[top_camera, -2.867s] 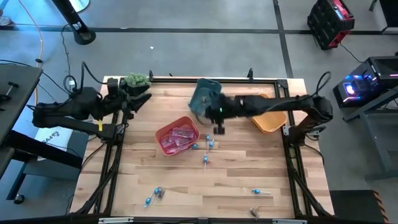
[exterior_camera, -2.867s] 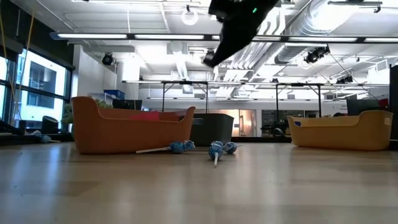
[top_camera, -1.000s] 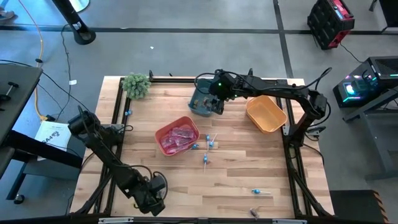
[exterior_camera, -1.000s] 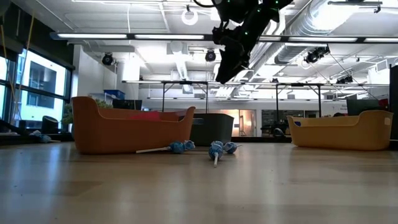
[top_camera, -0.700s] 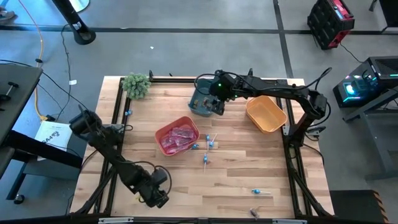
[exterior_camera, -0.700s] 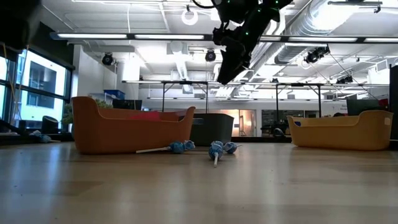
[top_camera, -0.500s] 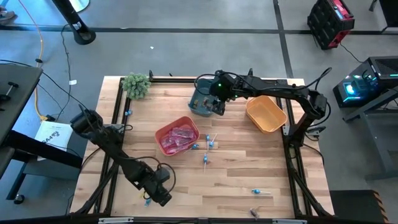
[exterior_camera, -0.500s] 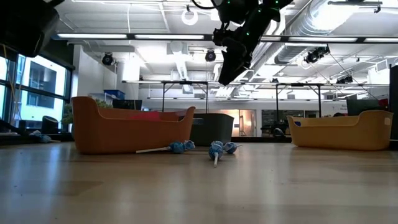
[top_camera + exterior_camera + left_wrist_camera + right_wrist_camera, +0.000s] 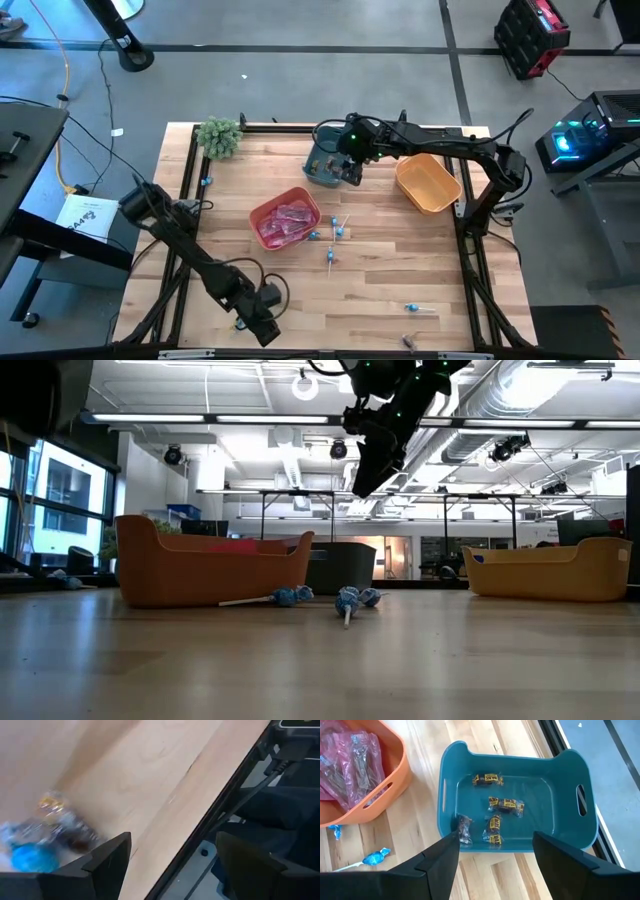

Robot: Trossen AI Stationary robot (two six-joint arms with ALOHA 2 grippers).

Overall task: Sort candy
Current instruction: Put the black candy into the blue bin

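My right gripper [image 9: 346, 160] hangs open above the teal bin [image 9: 570, 840], touching nothing. Several small brownish pieces [image 9: 505, 805] lie on the bin's floor, and one [image 9: 465, 827] sits by its wall. The red bin [image 9: 262, 236] holds pink packets [image 9: 288, 217]. Blue lollipops [image 9: 334, 232] lie on the wood just right of it, and another [image 9: 418, 308] lies toward the near right. My left gripper [image 9: 263, 325] is open, low by the table's near-left edge. Its wrist view shows blue wrappers [image 9: 24, 856] and a brownish piece [image 9: 70, 832] just ahead of the fingers.
An orange bin [image 9: 428, 182] stands at the right and a green plant [image 9: 220, 136] at the far left corner. A brownish piece [image 9: 410, 342] lies at the near edge. The black frame rail [image 9: 225, 805] runs close beside my left gripper.
My left gripper has moved a long way toward the table's near edge, staying open.
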